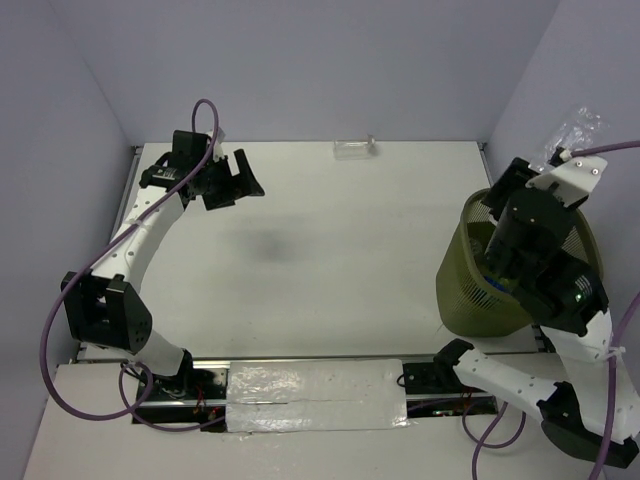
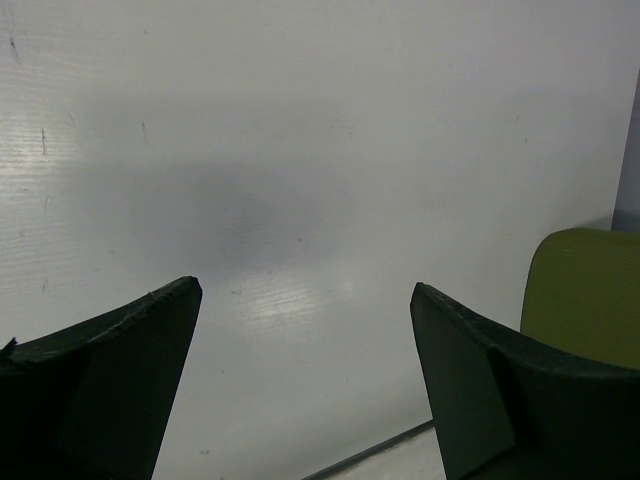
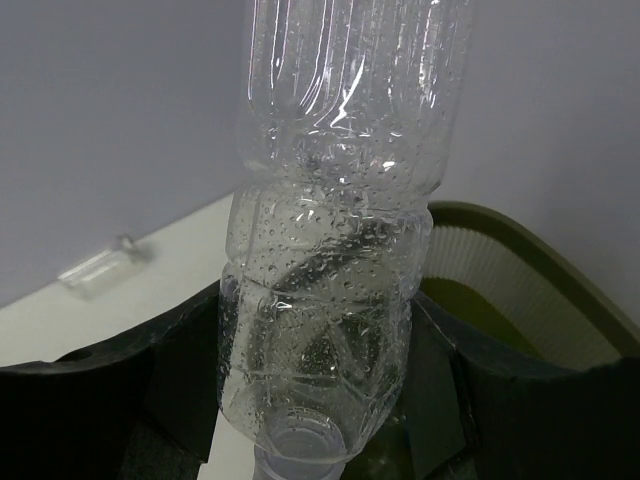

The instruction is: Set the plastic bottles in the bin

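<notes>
1. Left arm (image 1: 140, 232): white links, black joints, looping purple cable (image 1: 205, 112).
2. Right arm (image 1: 592, 345): white links, black joints, small green light (image 1: 578, 296).
3. Left end effector (image 2: 305, 290): black wedge-shaped fingers (image 2: 110, 390).

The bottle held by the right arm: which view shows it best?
Right wrist: the clear bottle fills the frame, its ribs and droplets plain. Top external shows only a small, glary part of it at the upper right. Left wrist shows none of it.

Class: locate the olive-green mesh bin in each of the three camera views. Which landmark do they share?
Top external: the bin at the right edge.
Left wrist: lower right corner, partly cut off.
Right wrist: right side, behind the clear bottle.
Shared landmark: the white table.
</notes>
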